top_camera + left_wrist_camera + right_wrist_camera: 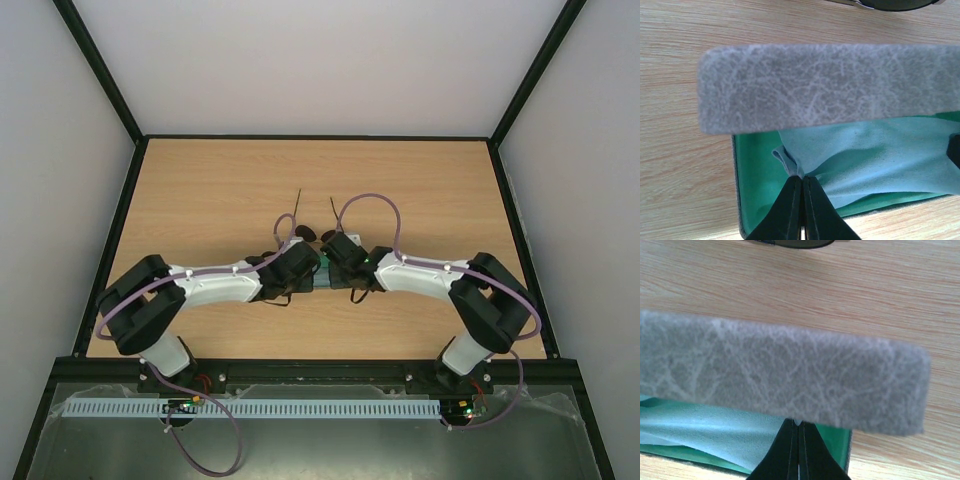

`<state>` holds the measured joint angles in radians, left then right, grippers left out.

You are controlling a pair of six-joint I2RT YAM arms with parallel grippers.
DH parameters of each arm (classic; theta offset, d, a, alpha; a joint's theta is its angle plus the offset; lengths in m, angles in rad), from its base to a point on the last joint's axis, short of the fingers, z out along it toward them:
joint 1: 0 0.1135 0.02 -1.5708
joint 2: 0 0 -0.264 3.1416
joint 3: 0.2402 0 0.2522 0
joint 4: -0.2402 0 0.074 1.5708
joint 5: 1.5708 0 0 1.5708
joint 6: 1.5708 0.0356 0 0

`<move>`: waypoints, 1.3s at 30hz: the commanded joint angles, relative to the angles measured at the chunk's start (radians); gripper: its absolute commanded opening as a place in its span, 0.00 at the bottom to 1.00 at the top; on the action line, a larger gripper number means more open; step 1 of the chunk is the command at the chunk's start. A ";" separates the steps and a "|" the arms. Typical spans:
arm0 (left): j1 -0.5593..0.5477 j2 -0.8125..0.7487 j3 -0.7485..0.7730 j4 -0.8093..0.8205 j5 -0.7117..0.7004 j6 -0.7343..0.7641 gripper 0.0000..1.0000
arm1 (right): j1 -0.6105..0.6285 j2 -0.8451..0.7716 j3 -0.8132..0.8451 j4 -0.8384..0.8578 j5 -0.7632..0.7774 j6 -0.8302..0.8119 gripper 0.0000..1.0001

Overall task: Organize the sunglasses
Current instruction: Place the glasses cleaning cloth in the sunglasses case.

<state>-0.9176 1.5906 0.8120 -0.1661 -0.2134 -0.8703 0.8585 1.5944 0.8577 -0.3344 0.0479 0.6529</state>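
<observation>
The sunglasses [308, 234] lie on the table just beyond the case, with their thin temple arms pointing away. One dark lens shows at the top edge of the left wrist view [895, 4] and of the right wrist view [795, 243]. The grey textured case [830, 87] stands open, its lid raised over the teal-green inside [755, 170]. A light blue cloth [880, 160] lies in it. My left gripper [802, 179] is shut on a corner of the cloth. My right gripper [799, 425] is shut under the lid [785, 375], with a sliver of cloth [705, 427] between its tips.
Both arms meet at the middle of the wooden table [200, 200], with the case [322, 275] between the two grippers. Black frame rails [120, 230] run along the table's sides.
</observation>
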 commanded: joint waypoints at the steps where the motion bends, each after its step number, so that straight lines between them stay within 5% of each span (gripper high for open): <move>1: 0.006 0.015 -0.009 0.005 -0.043 0.002 0.02 | -0.011 0.015 0.029 0.007 0.048 -0.013 0.01; 18: 0.006 0.054 -0.031 0.013 -0.051 -0.014 0.04 | -0.015 0.041 0.013 0.028 0.043 -0.013 0.01; 26: 0.005 0.034 -0.031 -0.018 -0.034 -0.037 0.19 | -0.016 0.015 0.011 0.000 0.053 -0.012 0.15; 39: -0.006 -0.093 -0.035 -0.071 -0.006 -0.070 0.48 | -0.015 -0.120 0.004 -0.048 0.040 -0.013 0.24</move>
<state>-0.9207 1.5547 0.7837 -0.1986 -0.2298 -0.9279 0.8497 1.5513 0.8608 -0.3382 0.0643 0.6449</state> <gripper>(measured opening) 0.449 0.231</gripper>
